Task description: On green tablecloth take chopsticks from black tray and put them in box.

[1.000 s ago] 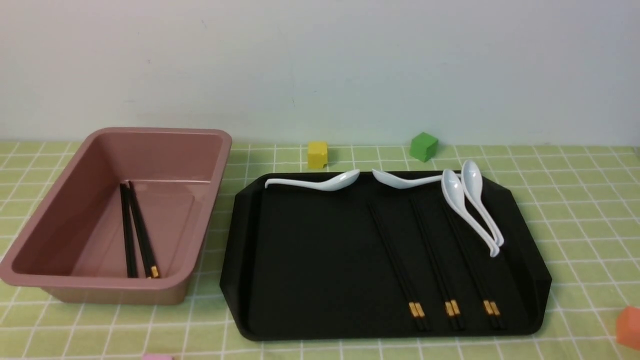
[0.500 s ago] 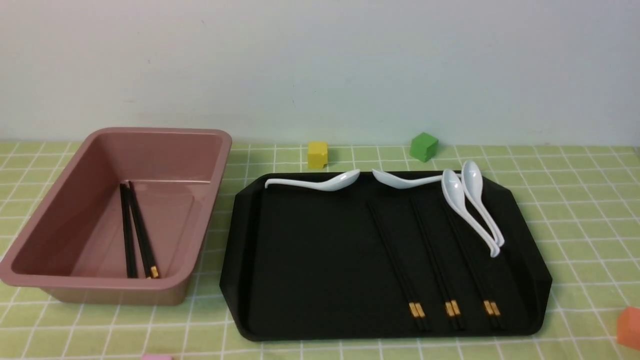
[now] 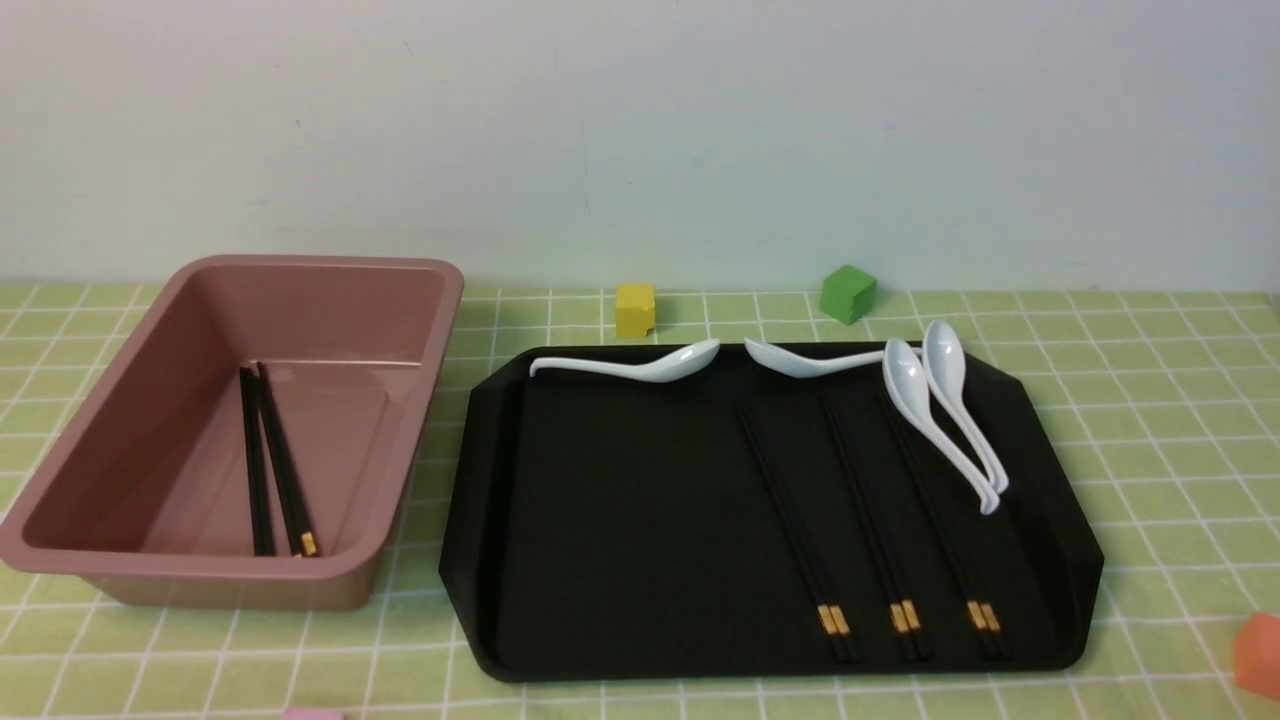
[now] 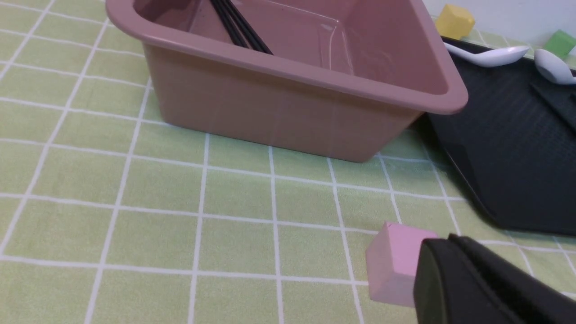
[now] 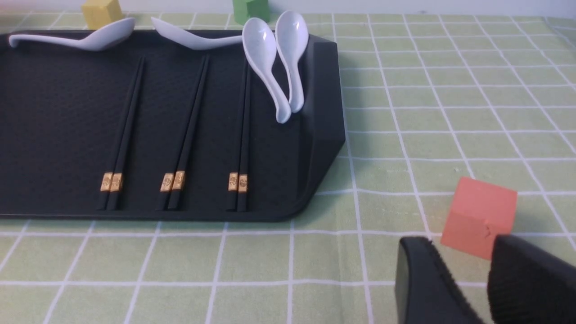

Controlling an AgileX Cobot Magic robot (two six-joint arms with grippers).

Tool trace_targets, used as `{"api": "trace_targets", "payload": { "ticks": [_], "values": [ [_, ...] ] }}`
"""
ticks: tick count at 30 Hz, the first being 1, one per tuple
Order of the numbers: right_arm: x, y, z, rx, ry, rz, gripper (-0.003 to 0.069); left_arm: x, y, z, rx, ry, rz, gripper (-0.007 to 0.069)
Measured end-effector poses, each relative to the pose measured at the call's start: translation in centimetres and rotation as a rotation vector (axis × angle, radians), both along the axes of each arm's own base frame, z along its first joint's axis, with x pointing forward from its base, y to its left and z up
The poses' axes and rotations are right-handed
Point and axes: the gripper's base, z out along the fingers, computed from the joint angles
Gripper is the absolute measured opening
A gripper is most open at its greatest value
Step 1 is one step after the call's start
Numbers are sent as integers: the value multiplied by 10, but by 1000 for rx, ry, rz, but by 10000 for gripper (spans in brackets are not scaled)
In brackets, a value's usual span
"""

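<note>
Green tablecloth (image 3: 1150,420), white grid lines, covers whole surface up to wall. Directly on cloth: box (image 3: 150,440) at left; black tray (image 3: 620,520) just beside it to right, narrow strip of cloth between. Yellow cube (image 3: 635,308) and green cube (image 3: 847,293) behind tray's far edge. Orange cube (image 3: 1258,655) near right, apart from tray. Pink cube (image 3: 312,714) at near edge.
</note>
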Motion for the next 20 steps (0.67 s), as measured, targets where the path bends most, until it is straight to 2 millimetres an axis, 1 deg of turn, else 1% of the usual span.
{"api": "trace_targets", "payload": {
  "ticks": [20],
  "values": [
    [0, 0, 0, 1, 0, 0, 240, 0, 0, 0, 1, 0, 0, 27]
  ]
}}
